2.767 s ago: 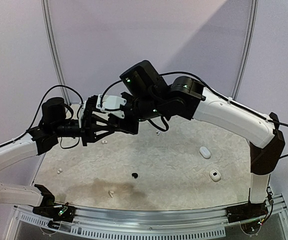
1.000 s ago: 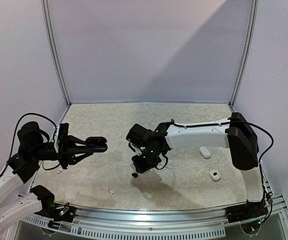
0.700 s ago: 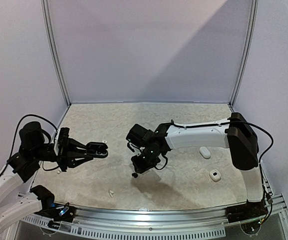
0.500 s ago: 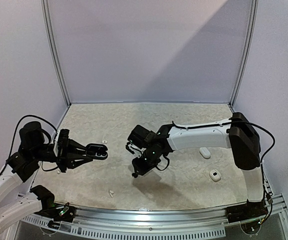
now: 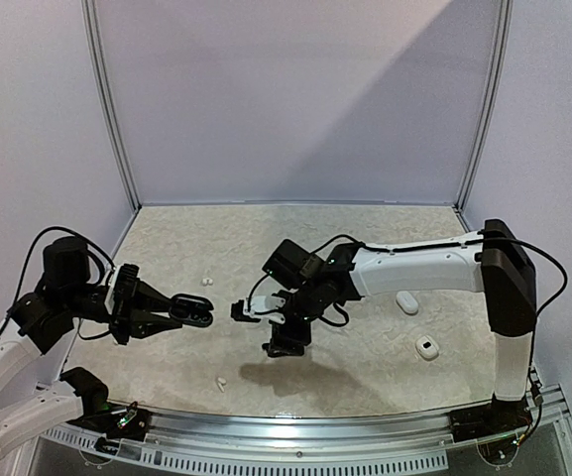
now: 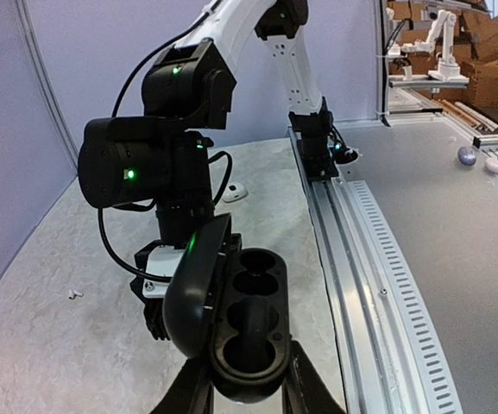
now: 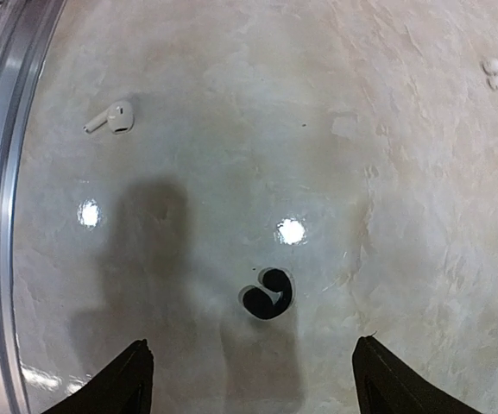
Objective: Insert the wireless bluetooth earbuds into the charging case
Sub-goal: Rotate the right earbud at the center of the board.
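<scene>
My left gripper is shut on the open black charging case, holding it by its near end above the table; its lid stands up on the left and its wells look dark. From above, the case hangs left of my right gripper. My right gripper is open wide and points down at the table. A black earbud lies on the table just beyond its fingertips, touched by neither. White earbuds lie farther off.
Two white oval cases lie on the right of the table. White earbuds lie near the left arm. The metal front rail runs along the near edge. The right arm looms behind the held case.
My right gripper's jaws have spread wide over the black earbud and its wrist has turned. My left arm has carried the open case a little lower and toward the near edge.
</scene>
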Controlling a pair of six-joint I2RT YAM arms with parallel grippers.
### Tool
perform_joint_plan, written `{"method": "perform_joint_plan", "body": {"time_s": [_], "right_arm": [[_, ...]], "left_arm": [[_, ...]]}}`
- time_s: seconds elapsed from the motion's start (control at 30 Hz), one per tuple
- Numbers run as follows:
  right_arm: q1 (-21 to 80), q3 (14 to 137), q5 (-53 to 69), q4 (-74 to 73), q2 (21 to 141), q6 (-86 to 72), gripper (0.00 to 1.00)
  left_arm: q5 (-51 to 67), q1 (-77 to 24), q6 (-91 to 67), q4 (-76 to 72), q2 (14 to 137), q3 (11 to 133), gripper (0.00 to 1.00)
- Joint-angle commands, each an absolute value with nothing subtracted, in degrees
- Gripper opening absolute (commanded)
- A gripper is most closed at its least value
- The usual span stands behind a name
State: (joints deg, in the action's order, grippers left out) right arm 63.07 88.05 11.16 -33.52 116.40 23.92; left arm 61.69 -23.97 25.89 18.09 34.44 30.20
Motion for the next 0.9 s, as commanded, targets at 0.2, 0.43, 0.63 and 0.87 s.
{"method": "perform_joint_plan", "body": {"time_s": [0.2,0.43,0.63,0.87], "right_arm": [[63.4,92.8,13.4,-37.5,121.4,50.4,0.81],[63.4,96.3,14.7,-41.5,123.1,54.5,0.81],[63.4,96.8,14.7,-41.2,123.6,55.9,0.81],[63.4,98.4,14.9,-42.1,125.7,58.1,0.81]], "left_arm": [[65.6,-25.0,42.6,30.5,37.2,34.0,0.00],[69.6,-25.0,51.5,33.6,40.4,34.1,0.00],[71.0,-25.0,58.5,37.6,43.7,35.0,0.00],[70.6,-25.0,67.1,43.7,45.9,36.8,0.00]]}}
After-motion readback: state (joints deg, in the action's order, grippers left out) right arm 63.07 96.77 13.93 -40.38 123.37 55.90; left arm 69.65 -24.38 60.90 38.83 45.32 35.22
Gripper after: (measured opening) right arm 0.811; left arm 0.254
